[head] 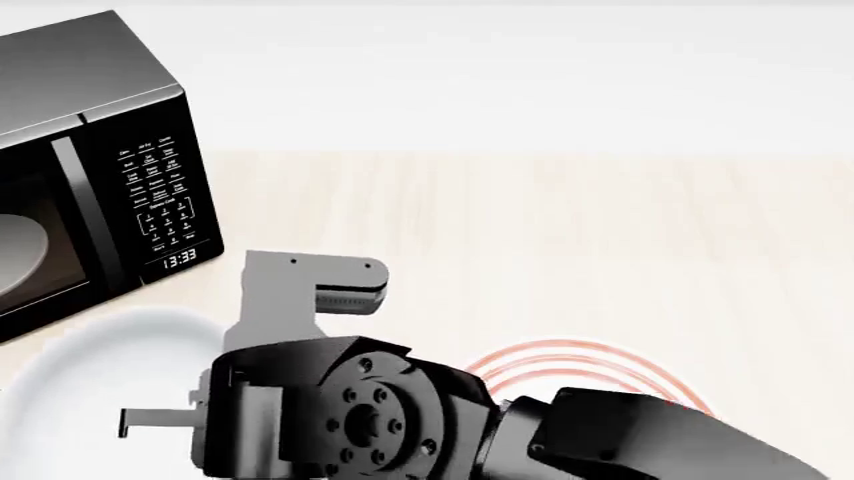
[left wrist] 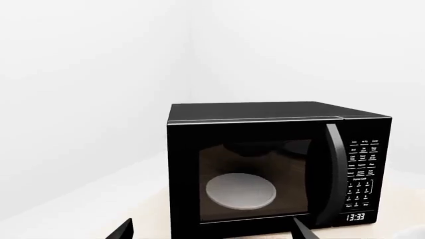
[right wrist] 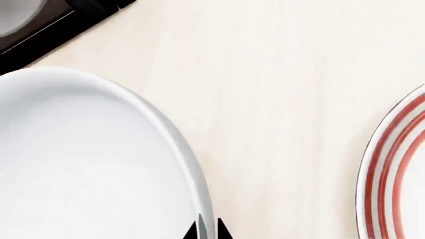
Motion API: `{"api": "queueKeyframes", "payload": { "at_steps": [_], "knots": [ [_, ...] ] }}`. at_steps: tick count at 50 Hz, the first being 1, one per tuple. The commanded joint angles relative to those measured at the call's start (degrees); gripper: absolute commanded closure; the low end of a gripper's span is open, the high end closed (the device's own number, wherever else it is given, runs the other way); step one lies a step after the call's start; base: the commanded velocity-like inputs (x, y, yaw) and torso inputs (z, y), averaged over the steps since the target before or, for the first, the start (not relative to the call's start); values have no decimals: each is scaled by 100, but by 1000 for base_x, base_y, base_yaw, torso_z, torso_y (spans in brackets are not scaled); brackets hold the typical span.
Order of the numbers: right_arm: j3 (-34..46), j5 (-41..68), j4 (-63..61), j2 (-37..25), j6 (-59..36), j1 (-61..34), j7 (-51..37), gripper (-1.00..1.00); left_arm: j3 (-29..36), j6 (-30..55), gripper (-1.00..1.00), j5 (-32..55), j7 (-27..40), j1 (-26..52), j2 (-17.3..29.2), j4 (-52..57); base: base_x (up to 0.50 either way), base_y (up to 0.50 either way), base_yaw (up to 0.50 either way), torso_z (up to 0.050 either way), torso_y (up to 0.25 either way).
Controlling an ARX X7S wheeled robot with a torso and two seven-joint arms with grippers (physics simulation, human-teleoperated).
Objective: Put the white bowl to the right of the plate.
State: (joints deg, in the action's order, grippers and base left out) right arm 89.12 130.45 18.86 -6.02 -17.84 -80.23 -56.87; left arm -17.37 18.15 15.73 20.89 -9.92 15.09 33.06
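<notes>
Black microwave [head: 94, 170] stands at the far left of the pale wooden table [head: 561, 230], door shut, pale glass disc [left wrist: 240, 191] visible inside through the window. Clock on its keypad panel reads 13:33; the button labels are too small to read.

White bowl [head: 80, 390] sits just in front of the microwave, at the head view's lower left. The plate [head: 587, 362], with red rings, lies to the bowl's right, apart from it, mostly hidden under the right arm [head: 400, 420].

Right gripper [right wrist: 206, 230]: fingertips straddle the bowl's rim, close together, one each side. Only the right wrist view shows this; contact cannot be confirmed.

Left gripper [left wrist: 212, 235]: two dark fingertips at the frame's edge, spread wide, nothing between them, facing the microwave.
</notes>
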Motion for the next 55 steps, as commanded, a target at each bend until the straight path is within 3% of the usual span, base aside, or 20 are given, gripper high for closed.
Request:
{"api": "queueKeyframes", "payload": {
  "at_steps": [1, 22, 44, 55],
  "knots": [
    [-306, 17, -946, -664, -60, -534, -451, 100, 83, 16, -100, -34, 30, 51, 27, -70, 0, 0, 0, 0, 0],
    [-446, 108, -819, -1890, -652, -1208, -346, 100, 199, 42, -100, -90, 107, 149, 62, -194, 0, 0, 0, 0, 0],
    [-496, 161, 190, -3044, -936, -1079, 441, 100, 390, 77, -100, -181, 163, 183, 99, -235, 0, 0, 0, 0, 0],
    [-453, 168, 873, -3271, -1118, -1055, 761, 100, 508, 74, -100, -240, 182, 162, 112, -209, 0, 0, 0, 0, 1]
  ]
}}
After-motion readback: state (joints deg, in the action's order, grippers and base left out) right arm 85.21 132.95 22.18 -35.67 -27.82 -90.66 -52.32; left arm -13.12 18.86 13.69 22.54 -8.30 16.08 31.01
